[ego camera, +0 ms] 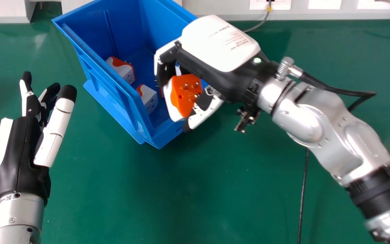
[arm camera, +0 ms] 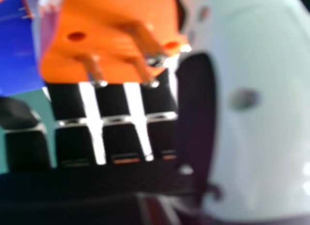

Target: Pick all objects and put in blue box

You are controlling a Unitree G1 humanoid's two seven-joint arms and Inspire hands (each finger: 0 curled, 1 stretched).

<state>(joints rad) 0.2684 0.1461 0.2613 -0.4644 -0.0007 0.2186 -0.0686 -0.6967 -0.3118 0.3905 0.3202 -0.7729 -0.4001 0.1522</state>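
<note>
R arm (ego camera: 333,135), the nearest thing, cut in from the lower rt corner of the head view up to the ctr, silver forearm angled to the upper lt. R hand (ego camera: 215,57) had its fingers and thumb curled round 1 orange-and-white plug adapter (ego camera: 186,93), held w/ prongs toward the head cam, approx. at the near rt part of the blue box (ego camera: 113,98); gap to the box wall I couldn't tell. Inside the box, 2 more white-and-orange adapters showed well: 1 by the lt wall (ego camera: 122,70), 1 nearer the front corner (ego camera: 148,98). Plus an orange edge (ego camera: 161,92) just beside the held one, mostly hidden, maybe no. 3.

1 box total, upper ctr-lt of frame, set at a slant on the green table (ego camera: 215,189). R hand and the held adapter blocked part of its rt side. A blk cable (ego camera: 303,193) ran down the table, lower rt; a grey cable (ego camera: 267,16) hung off a wall panel (ego camera: 256,4) up top.

L hand (ego camera: 24,145) was at the lt side, fingers straight, pointing up-frame.
</note>
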